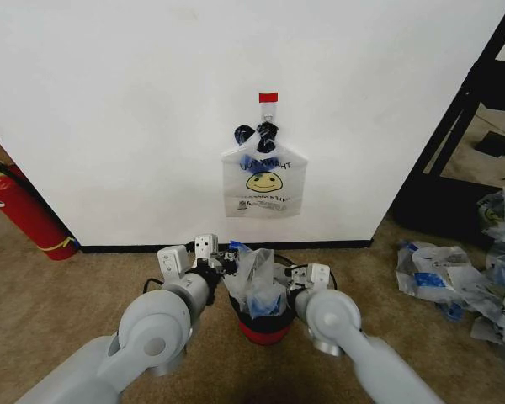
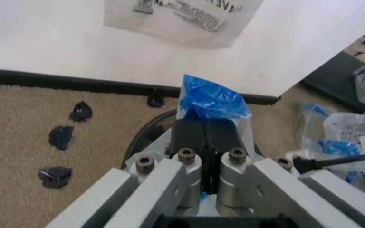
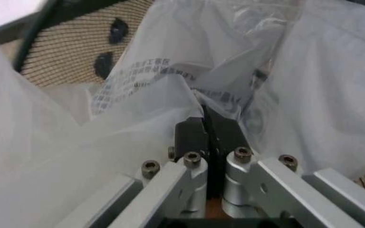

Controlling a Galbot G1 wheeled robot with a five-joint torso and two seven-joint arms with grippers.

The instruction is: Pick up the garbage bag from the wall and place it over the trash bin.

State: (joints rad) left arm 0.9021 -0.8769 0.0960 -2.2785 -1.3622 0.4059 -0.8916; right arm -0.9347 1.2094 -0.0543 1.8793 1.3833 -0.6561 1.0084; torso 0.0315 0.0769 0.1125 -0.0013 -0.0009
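The garbage bag (image 1: 257, 282), thin whitish plastic with blue tape on its handles, hangs bunched over the trash bin (image 1: 261, 330), whose red base shows below it. My left gripper (image 1: 225, 263) is at the bag's left side. In the left wrist view this gripper (image 2: 205, 126) is shut on the blue-taped handle (image 2: 211, 99), with the bin's black rim (image 2: 146, 133) beneath. My right gripper (image 1: 291, 278) holds the bag's right side. In the right wrist view it (image 3: 205, 124) is shut on the white plastic (image 3: 144, 90), with the bin's mesh wall (image 3: 62, 50) behind.
Another smiley bag (image 1: 263, 181) hangs on the white wall from a red-topped clip, above the bin. A red fire extinguisher (image 1: 25, 210) leans at the left. A heap of bags (image 1: 463, 278) lies at the right by a black frame (image 1: 459, 126). Dark scraps (image 2: 61, 137) dot the carpet.
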